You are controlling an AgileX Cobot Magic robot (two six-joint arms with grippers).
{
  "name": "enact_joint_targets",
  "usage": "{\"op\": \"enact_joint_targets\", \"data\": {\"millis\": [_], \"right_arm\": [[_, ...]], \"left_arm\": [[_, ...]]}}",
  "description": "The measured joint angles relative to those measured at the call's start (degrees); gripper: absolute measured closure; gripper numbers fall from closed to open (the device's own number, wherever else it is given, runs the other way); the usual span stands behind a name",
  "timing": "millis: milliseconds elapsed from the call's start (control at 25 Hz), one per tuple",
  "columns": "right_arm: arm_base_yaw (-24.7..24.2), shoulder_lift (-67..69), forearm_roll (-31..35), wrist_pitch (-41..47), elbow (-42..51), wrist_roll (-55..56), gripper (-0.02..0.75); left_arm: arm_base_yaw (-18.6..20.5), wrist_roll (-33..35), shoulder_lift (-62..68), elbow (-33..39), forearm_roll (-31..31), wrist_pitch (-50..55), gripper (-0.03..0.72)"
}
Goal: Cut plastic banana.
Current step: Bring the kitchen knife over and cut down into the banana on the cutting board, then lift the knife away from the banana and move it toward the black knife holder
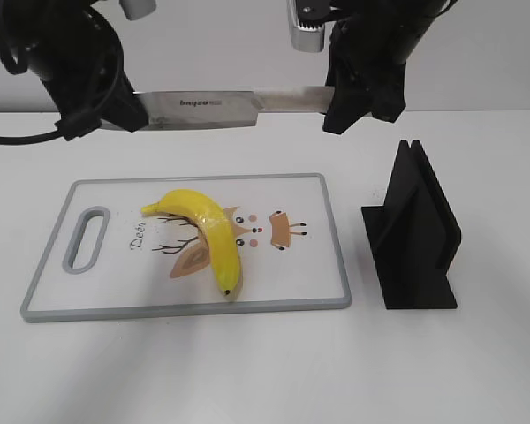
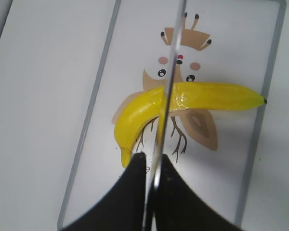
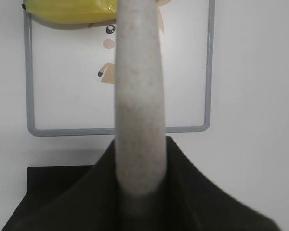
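Two grippers are sharing one tool as I'm watching the feeds: a broad steel kitchen knife (image 1: 214, 110) is hanging level above the table, well clear of everything below it. I'm seeing the left gripper (image 1: 124, 113) closed on the blade's far end, its dark fingers (image 2: 130, 192) pressing against both flat sides of the thin edge in the left wrist view. The right gripper (image 1: 358, 99) is clamping the pale speckled handle (image 3: 137, 106), which is filling the middle of the right wrist view. The glossy yellow curved plastic banana (image 1: 208, 234) is lying whole on the white, grey-rimmed rectangular cutting board (image 1: 336, 256), across its printed cartoon deer, with the small dark tip pointing toward the board's near edge. In the left wrist view the blade is lining up over the banana's middle. A black slotted knife stand (image 1: 413, 234) is sitting on the white table (image 1: 247, 371), just beside the board's right edge.
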Motion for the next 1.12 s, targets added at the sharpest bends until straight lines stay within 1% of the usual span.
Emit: {"op": "enact_joint_targets", "data": {"millis": [80,160,200,280,360,400,480,640,720,840,1000,1120], "right_arm": [[0.0,0.0,0.0,0.0,0.0,0.0,0.565],[0.0,0.0,0.4,0.3,0.0,0.2,0.567],[0.0,0.0,0.7,0.4,0.0,0.4,0.568],[0.0,0.0,1.1,0.4,0.0,1.3,0.569],[0.0,0.0,1.2,0.3,0.0,1.7,0.569],[0.0,0.0,1.2,0.3,0.0,1.8,0.57],[0.0,0.0,1.2,0.4,0.0,1.9,0.57],[0.0,-0.2,1.3,1.0,0.0,1.9,0.57],[0.0,-0.4,1.3,1.4,0.0,2.0,0.57],[0.0,-1.1,1.4,1.7,0.0,3.3,0.57],[0.0,-2.1,1.4,2.0,0.0,11.1,0.57],[0.0,-2.6,1.5,2.4,0.0,23.7,0.57]], "left_arm": [[0.0,0.0,0.0,0.0,0.0,-0.3,0.658],[0.0,-0.2,0.0,0.0,-0.3,-0.9,0.576],[0.0,-0.4,0.0,0.0,-0.8,-1.3,0.498],[0.0,-1.0,-0.1,0.0,-2.3,-1.7,0.29],[0.0,-2.5,-0.3,0.0,-3.1,-2.7,0.11],[0.0,-3.9,-0.3,0.0,-3.3,-3.8,0.059],[0.1,-6.8,-0.4,0.0,-3.2,-6.0,0.028],[1.3,-13.1,-2.4,0.0,-0.8,-8.2,0.021],[2.5,-17.6,-3.7,0.0,1.7,-8.4,0.021],[5.2,-27.1,-6.0,0.0,6.1,-8.2,0.021],[9.3,-39.5,-8.9,0.0,11.8,-3.9,0.028],[11.8,-49.3,-10.3,0.0,15.8,3.3,0.038]]}}
